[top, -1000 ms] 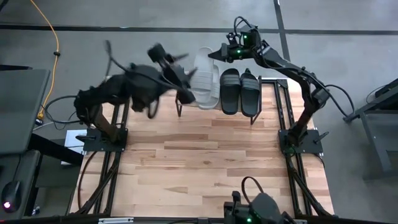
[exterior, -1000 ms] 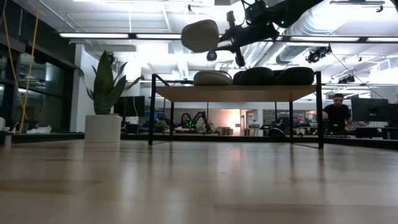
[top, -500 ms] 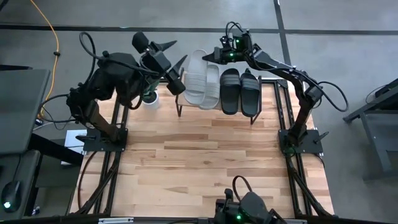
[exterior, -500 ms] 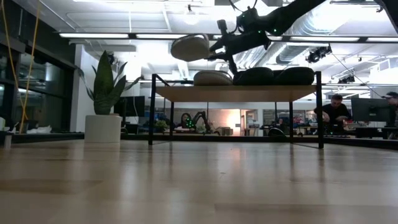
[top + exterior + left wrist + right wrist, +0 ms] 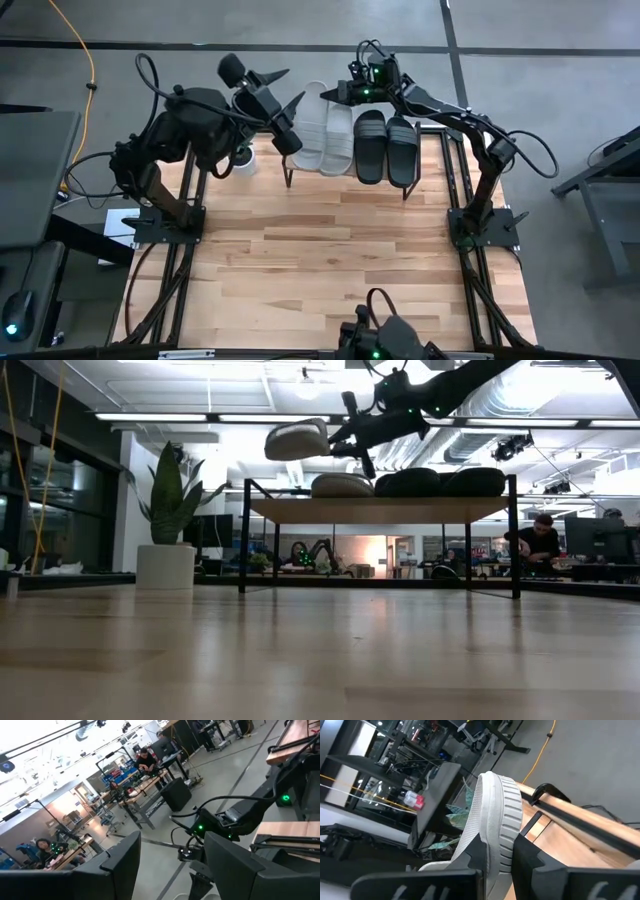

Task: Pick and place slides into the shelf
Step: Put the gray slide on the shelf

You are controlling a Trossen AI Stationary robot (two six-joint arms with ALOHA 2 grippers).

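Moved: pale slide (image 5: 307,128) now farther left above shelf (image 5: 402,186).
Right gripper (image 5: 330,95): clamped on its heel.
Left gripper (image 5: 287,108): fingers spread, empty, beside shelf.

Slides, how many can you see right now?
4. Two black slides lie side by side on the shelf, one pale slide rests beside them, and another pale slide hangs above the shelf in the right claw.

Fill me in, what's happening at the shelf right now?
The right claw is shut on a pale slide, holding it in the air above the shelf's open end. Three slides already sit on the plank: one pale slide and two black slides. The left claw is open and empty, raised beside the shelf's free end. The carried slide has not been set down yet.
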